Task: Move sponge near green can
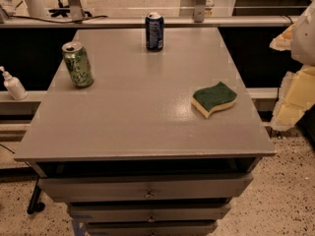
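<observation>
Jaws of the gripper (297, 90) are being held to the right of the sponge (214, 99), out past the desk (138, 127) edge; they are spread wide open. The sponge is being carried flat by the desk, dark green scrubbing side up over pale yellow foam. The green can (78, 64) is being kept upright well apart from the sponge, to its left and somewhat farther back. A dark blue can (154, 31) is being kept upright farther back still, left of the sponge.
</observation>
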You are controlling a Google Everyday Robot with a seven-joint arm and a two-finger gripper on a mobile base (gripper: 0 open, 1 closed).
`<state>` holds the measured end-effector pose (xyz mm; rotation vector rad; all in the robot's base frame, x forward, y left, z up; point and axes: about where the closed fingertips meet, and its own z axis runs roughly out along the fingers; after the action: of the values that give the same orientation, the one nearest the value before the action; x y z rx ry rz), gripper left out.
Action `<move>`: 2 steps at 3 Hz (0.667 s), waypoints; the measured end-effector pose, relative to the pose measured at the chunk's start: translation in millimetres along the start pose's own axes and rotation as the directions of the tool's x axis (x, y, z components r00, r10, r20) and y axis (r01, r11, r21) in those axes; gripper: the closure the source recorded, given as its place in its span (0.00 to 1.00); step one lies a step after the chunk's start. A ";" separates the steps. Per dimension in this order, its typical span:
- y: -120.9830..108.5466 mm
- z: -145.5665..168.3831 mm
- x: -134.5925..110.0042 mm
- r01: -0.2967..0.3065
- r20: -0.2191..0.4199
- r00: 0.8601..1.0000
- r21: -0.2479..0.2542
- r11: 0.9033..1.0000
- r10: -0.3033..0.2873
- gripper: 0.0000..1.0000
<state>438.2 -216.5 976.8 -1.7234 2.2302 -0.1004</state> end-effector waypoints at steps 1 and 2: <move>0.0 0.0 0.0 0.000 0.000 1.000 0.000 1.000 0.000 0.00; -1.1 4.3 -3.6 0.008 0.027 1.000 0.012 1.000 -0.008 0.00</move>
<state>441.2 -212.8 973.8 -1.7173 2.1998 -0.0918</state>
